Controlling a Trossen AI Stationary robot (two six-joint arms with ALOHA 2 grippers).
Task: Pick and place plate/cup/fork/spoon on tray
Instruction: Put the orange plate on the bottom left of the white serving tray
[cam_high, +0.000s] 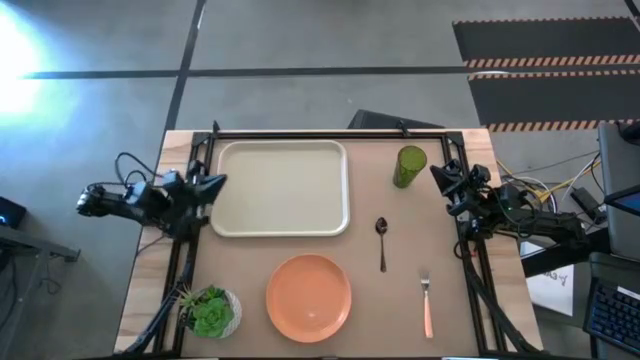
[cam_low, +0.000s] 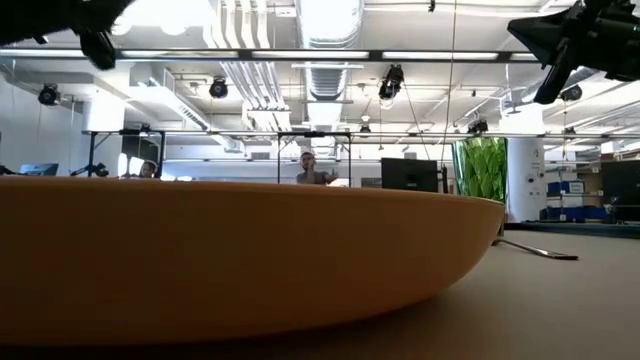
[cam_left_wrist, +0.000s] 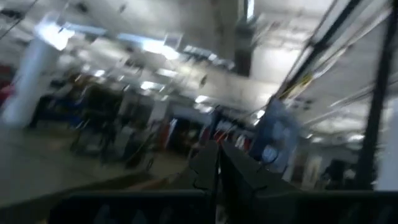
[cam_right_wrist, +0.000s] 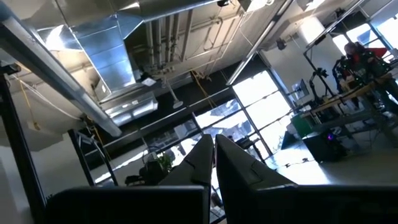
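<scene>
My left gripper (cam_high: 218, 183) is moving at the left edge of the table, just beside the tray's left rim and pointing toward it. In its wrist view the two fingers (cam_left_wrist: 233, 174) look pressed together with nothing between them, aimed up at the room rather than the table. My right gripper (cam_high: 441, 175) sits at the right edge, near the cup, and its wrist view shows the same thing: fingers (cam_right_wrist: 236, 163) closed tight on nothing, looking at ceiling ducts and windows.

The cream tray (cam_high: 282, 188) lies at the far left-centre of the table with nothing on it. The green cup (cam_high: 409, 166) stands upright to the right of the tray, apart from it. The dark spoon (cam_high: 381, 240) lies between the tray and the right arm, handle pointing toward the near edge. The pink-handled fork (cam_high: 427, 305) is further toward the near right, tines pointing away. The orange plate (cam_high: 308, 297) sits near the front edge, below the tray, and it fills most of the low view (cam_low: 250, 255). A white bowl of green leaves (cam_high: 211, 311) sits just left of the plate.
</scene>
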